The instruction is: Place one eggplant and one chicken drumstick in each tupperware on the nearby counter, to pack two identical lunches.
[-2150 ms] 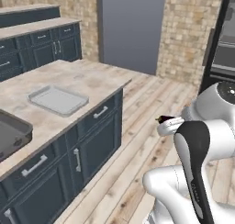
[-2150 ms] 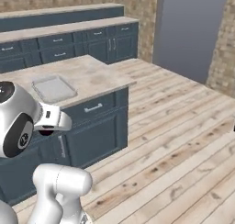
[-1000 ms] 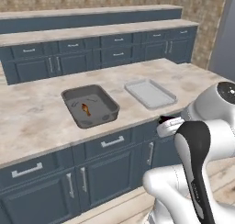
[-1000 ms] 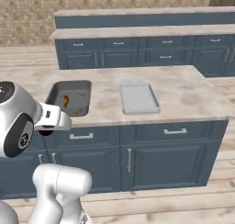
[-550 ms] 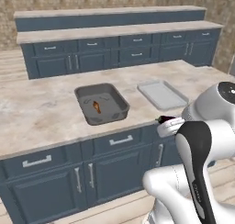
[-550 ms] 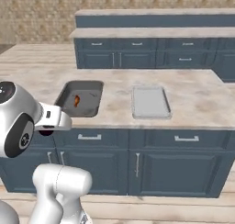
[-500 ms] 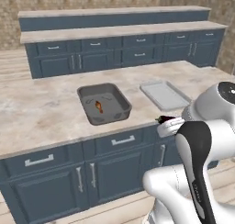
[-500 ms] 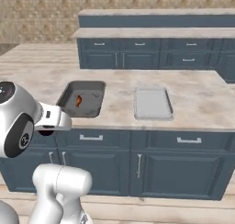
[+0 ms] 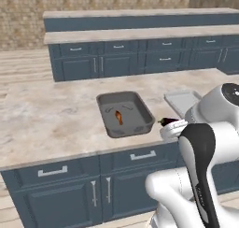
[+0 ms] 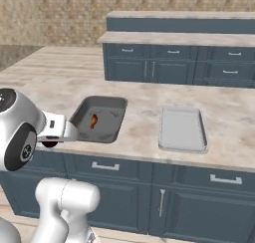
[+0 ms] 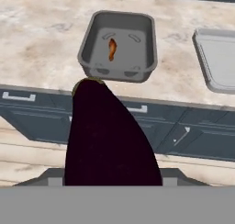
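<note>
Carrying an eggplant [image 11: 108, 136] right now. In the hand view the dark purple body fills the middle, stem end pointing away toward the counter [image 9: 51, 115], so the pincer is clamped on it even though the fingertips are hidden behind it. In the left base view just the tip of it peeks out beside the wrist, in front of the counter edge and not over the top.

The one relation that matters: the deep dark grey tub [image 11: 118, 45] sits straight ahead of the eggplant's stem end, just past the counter's front edge. The eggplant's long axis points almost right at the tub, slightly left of its middle. The tub's long side runs away from the robot too, so the two line up pretty well already. My guess is the move needs mostly a reach forward and over the near wall, then a drop.

The tub already has a chicken drumstick [image 11: 111, 49] in it, lying lengthwise near the middle, a bit to the left. Room beside it looks fine, I think.

The shallow pale grey tray [image 10: 182, 129] is off to the right of the tub, apart from it, and looks empty. It's further from the pincer than the tub is, so the tub seems the obvious target for this one.

Only worry: clipping the tub's near rim on the way in.
</note>
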